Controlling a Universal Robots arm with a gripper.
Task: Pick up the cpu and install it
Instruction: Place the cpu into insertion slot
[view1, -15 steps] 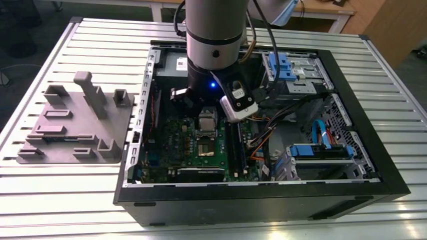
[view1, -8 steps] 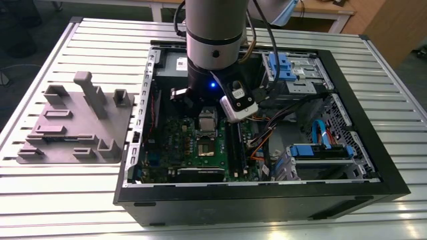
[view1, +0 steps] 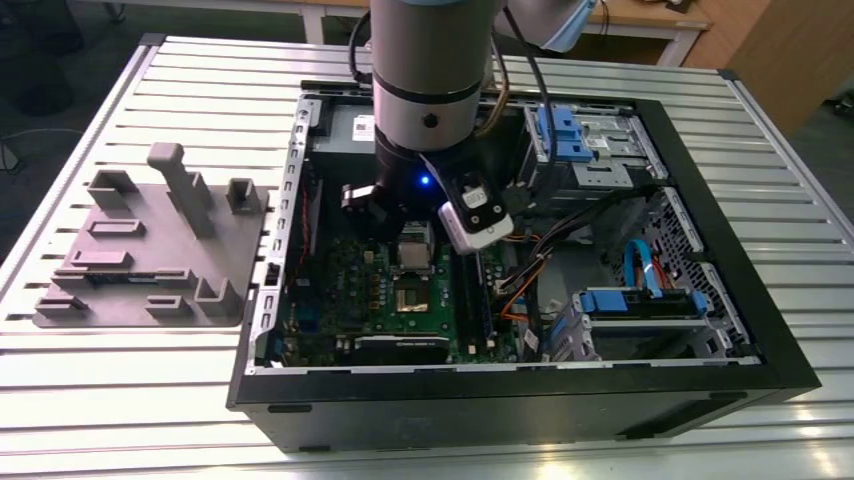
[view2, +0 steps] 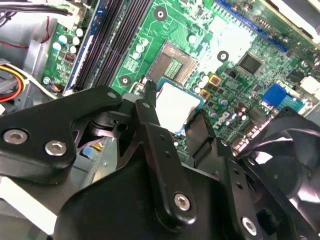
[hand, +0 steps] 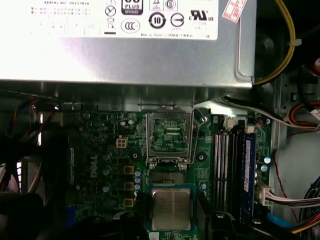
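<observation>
Arm: a grey and silver robot arm (view1: 427, 80) reaches down into the open black computer case (view1: 534, 385), which lies on a slatted aluminium table (view1: 134, 400).
Gripper: the black two-fingered gripper (view2: 175, 112) is clenched on the chip. One dark finger (view2: 152, 120) presses against one edge, and the other finger is against the opposite side.
Cpu: the small flat square cpu with a silvery-grey metal top and pale edge (hand: 171, 209) sits level between the fingertips, over the green motherboard (view2: 170, 25).
Socket: the dark square metal-framed socket (hand: 167, 176) is bare, with its thin wire-edged load frame (hand: 170, 132) swung up and open. In the first wrist view the socket lies between that frame and the cpu, and the chip is just beside it, not seated.
Nearby on the board: long dark memory slots (hand: 227, 160) run alongside the socket.
Power supply: a grey metal box with a white label (hand: 125, 55) stands beyond the raised frame.
Tray: a grey plastic fixture tray with upright blocks (view1: 147, 250) rests on the table at the exterior view's left, well apart from the gripper.
</observation>
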